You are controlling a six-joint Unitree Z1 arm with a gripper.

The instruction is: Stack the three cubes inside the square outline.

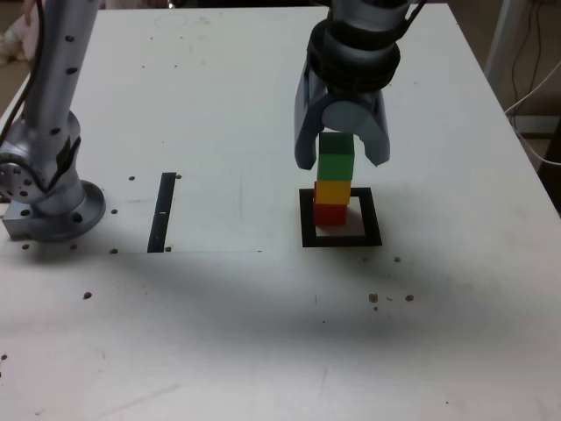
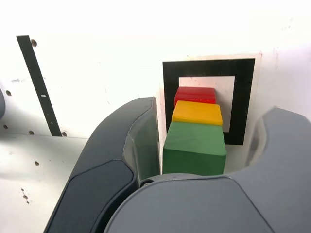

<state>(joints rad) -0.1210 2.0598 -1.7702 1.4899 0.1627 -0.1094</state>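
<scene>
Around the green cube [image 1: 336,164], gripper [image 1: 343,163] jaws parted, clear.

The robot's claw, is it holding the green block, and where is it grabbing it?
No, it holds nothing. The gripper stands open around the green cube, with gaps at both sides. That cube rests on the yellow cube, above the red cube.

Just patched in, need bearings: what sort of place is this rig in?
Probably a lab test bench: a white table bearing a taped square outline, a black strip, stacked cubes, and a bolted-down arm base.
</scene>
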